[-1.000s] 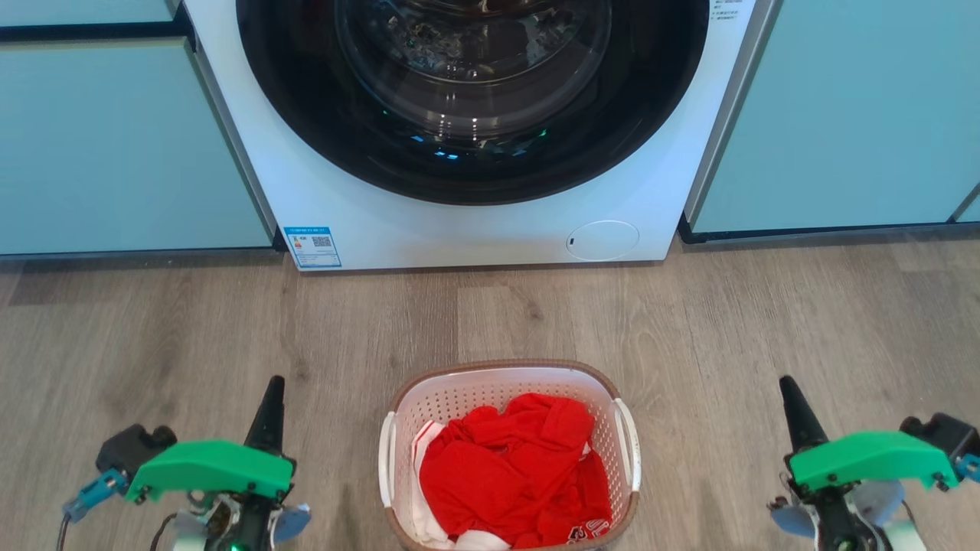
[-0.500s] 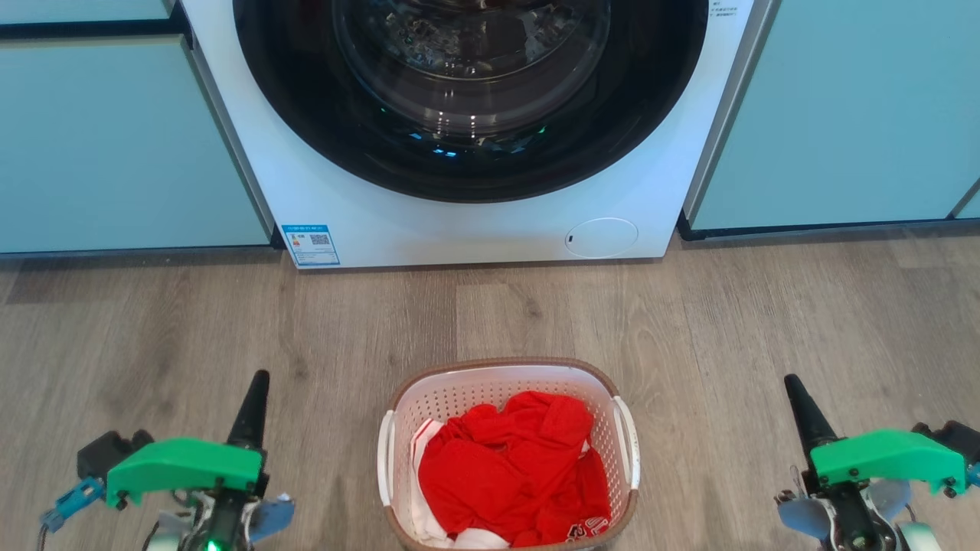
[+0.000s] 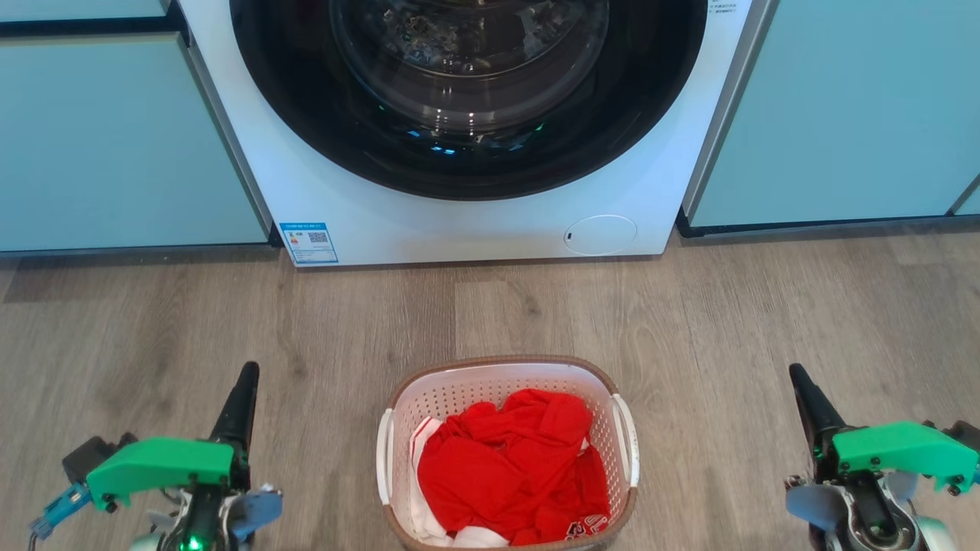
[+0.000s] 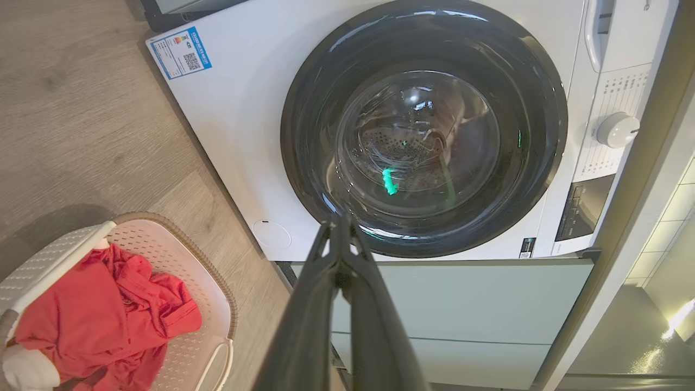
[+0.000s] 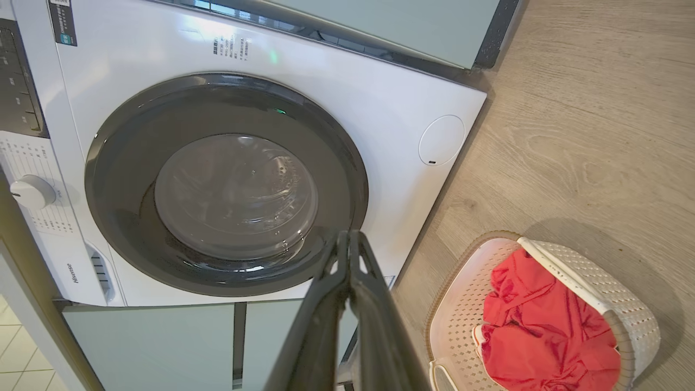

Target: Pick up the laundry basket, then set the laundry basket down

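Two grippers low, one each side. Left gripper (image 3: 246,379) at the head view's lower left, fingers pressed together into one dark spike pointing toward the washer (image 3: 459,222), green bracket (image 3: 161,463) behind it. Right gripper (image 3: 800,379) at lower right, same pose, also closed, holding nothing. Both hang above the floor (image 3: 689,321), well apart from the basket (image 3: 490,383).

Basket sits on the floor between the grippers, out from the washer's front, not touching it. Brown rim, white perforated walls, a white handle on each side. Red clothes (image 3: 513,467) heaped inside, some white cloth (image 3: 425,513) at the near left corner.

Left wrist view: closed left gripper (image 4: 339,220) points at the washer (image 4: 239,136) door, basket (image 4: 179,239) off to its side with red clothes (image 4: 103,320). It adds the washer's white dial (image 4: 618,129) and dark panel beside the door. Right wrist view: closed right gripper (image 5: 347,236) over the door's lower edge, washer (image 5: 391,108) door seen whole, dial (image 5: 31,191) at the far side, basket (image 5: 624,293) and red clothes (image 5: 537,331) to the side, one handle up.

Floor is grey-brown wood plank. Washer is white with a dark round door, shut; blue label (image 3: 308,243) and round flap (image 3: 601,235) at its bottom corners. Pale teal cabinets (image 3: 115,145) flank it.
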Robot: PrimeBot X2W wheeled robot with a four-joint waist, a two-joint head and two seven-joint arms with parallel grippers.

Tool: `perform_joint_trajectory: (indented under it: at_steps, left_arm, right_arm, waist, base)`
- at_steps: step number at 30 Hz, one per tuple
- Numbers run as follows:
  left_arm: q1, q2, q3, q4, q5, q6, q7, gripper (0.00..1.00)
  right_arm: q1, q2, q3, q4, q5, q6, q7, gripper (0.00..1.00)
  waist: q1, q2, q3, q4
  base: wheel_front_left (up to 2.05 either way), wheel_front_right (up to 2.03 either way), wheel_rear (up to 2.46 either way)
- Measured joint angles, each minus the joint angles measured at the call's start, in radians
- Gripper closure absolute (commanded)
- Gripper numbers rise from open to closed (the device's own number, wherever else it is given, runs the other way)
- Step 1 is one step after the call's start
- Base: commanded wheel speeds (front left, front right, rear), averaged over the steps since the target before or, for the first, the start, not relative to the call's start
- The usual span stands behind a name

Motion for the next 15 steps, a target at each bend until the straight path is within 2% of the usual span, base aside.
perform_joint_trajectory:
  at_steps: [15]
  left_arm:
    - [-0.016, -0.001, 0.056, -0.002, -0.158, -0.026, 0.043, 1.0]
  right_arm:
    - [-0.003, 0.0, -0.03, -0.004, 0.167, 0.0, 0.047, 1.0]
  waist:
    - [0.0, -0.0001, 0.005, -0.003]
  base:
    - [0.0, 0.0, 0.0]
